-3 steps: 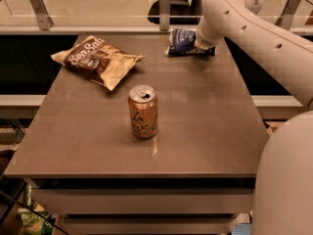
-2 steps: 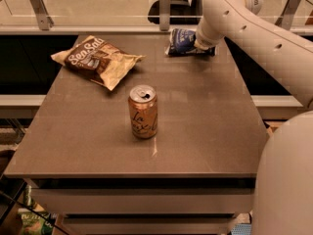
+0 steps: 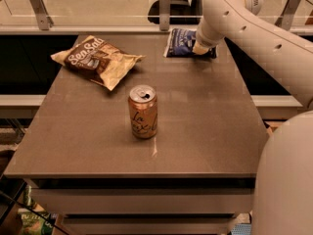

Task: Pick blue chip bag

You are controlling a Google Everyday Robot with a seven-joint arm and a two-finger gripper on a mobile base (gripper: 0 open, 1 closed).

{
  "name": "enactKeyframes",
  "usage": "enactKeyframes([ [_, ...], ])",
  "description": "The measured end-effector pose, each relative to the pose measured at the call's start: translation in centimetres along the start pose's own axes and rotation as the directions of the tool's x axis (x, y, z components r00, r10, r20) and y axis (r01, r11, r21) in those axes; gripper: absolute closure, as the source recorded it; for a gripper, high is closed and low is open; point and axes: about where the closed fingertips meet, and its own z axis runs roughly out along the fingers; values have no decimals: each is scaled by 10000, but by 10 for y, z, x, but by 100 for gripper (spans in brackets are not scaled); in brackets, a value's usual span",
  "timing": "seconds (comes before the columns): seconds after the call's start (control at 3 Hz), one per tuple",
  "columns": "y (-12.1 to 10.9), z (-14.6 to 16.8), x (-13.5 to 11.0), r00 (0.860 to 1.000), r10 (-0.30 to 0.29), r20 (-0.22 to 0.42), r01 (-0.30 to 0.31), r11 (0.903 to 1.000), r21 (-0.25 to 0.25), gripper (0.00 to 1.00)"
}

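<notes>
The blue chip bag [image 3: 180,42], small and dark blue with white edges and markings, lies at the far right of the brown table [image 3: 195,131]. My gripper [image 3: 199,49] is down at the bag's right part, at the end of the white arm that reaches in from the right. The wrist hides the gripper's tip and its contact with the bag.
A larger brown-and-tan "Sea Salt" bag [image 3: 98,60] lies at the far left. An opened orange can [image 3: 143,111] stands upright near the table's middle. A glass rail with metal posts [image 3: 165,6] runs behind the table's far edge.
</notes>
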Motion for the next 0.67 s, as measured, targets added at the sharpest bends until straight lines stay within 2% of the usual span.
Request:
enactKeyframes([
  [0.33,2,2,0,10000,-10,-9,10,10000,-37,0],
  [0.67,-1,-1,-2,10000,-10,-9,10,10000,-39,0],
])
